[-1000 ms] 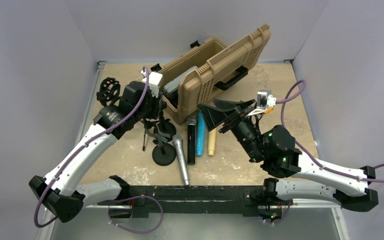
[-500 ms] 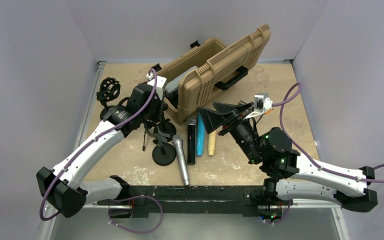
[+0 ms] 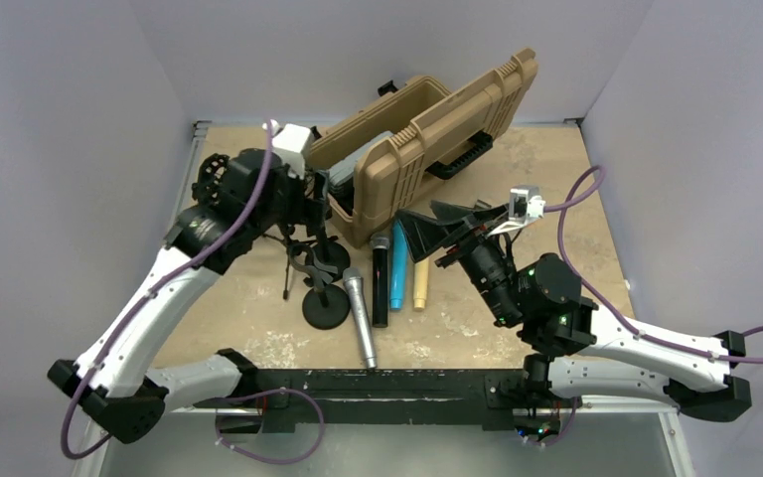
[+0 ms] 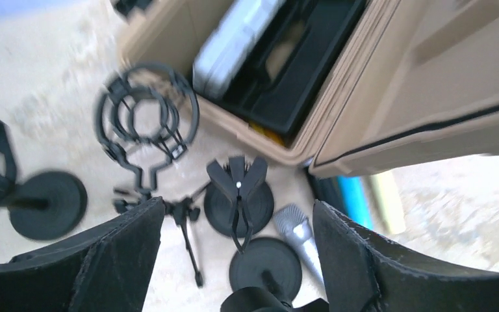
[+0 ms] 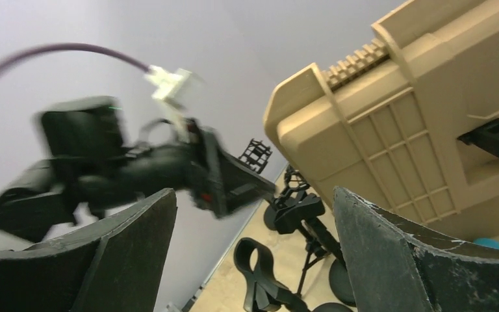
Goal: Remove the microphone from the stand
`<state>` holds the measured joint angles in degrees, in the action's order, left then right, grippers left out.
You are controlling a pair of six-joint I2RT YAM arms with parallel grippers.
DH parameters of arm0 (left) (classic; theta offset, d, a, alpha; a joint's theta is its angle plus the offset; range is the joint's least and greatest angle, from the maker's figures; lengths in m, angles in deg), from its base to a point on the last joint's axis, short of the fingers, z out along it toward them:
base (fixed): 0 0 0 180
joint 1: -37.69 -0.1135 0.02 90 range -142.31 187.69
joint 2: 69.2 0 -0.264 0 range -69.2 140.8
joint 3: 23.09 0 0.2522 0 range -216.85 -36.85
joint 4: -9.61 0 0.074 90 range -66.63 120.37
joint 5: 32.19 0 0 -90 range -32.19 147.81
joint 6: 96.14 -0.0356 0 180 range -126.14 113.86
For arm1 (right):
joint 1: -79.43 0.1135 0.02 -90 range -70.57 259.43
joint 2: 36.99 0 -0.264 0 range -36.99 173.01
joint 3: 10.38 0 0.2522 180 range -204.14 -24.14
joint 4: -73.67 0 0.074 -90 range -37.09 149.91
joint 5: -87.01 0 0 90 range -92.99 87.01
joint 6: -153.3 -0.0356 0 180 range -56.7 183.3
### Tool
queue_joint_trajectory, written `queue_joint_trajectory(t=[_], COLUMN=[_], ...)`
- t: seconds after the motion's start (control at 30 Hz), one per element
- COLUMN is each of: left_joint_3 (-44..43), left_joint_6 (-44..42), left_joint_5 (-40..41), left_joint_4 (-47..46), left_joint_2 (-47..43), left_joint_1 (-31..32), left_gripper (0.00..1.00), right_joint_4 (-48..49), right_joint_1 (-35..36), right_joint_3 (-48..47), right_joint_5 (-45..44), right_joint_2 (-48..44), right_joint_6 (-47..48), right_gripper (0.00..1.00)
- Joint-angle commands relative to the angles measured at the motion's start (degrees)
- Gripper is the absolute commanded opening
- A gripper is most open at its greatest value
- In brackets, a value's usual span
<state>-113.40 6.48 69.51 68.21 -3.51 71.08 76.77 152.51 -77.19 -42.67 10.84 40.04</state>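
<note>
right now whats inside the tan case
In the tan case: a grey box beside a black moulded tray, a yellow bit at its near rim. The open lid hides the rest; under the tray cannot be seen.

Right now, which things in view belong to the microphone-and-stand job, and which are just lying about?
Job in hand:
- silver microphone, lying on the table
- clip stand, its clip empty

Lying about:
- black microphone
- blue cylinder
- beige cylinder
- open tan case
- shock mount
- round-base stand
</note>
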Motion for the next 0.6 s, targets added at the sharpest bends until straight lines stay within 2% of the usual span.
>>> queue_joint_trajectory(t=[0.0,0.1,0.23,0.43,0.57], left_joint_3=[-9.6,-11.3,-8.5,0.7,1.9], left_joint_6=[-4.4,-6.6,-9.4,-11.4,-11.4], left_joint_5=[-1.2,-2.3,-4.0,-7.9,-9.2], left_joint_4=[-0.3,-2.4,-8.6,-22.0,-23.1], left_joint_2=[-5.7,-10.4,-19.0,-32.1,-35.3], left_joint_1=[-0.3,-0.3,-0.3,-0.3,-0.3], left_gripper=[0.83,0.83,0.86,0.93,0.93], right_joint_4=[-2.9,-7.6,-10.0,-8.7,-3.2], right_joint_1=[0.0,-0.1,0.0,0.0,0.0], right_joint_3=[-3.7,-5.9,-7.2,-9.6,-8.9], right_joint_5=[-6.8,-12.4,-19.5,-27.2,-27.2], right_joint_2=[-0.1,0.0,-2.3,-6.8,-10.9], right_joint_6=[-0.6,-2.2,-3.3,1.9,7.3], right_gripper=[0.9,0.93,0.97,0.99,0.99])
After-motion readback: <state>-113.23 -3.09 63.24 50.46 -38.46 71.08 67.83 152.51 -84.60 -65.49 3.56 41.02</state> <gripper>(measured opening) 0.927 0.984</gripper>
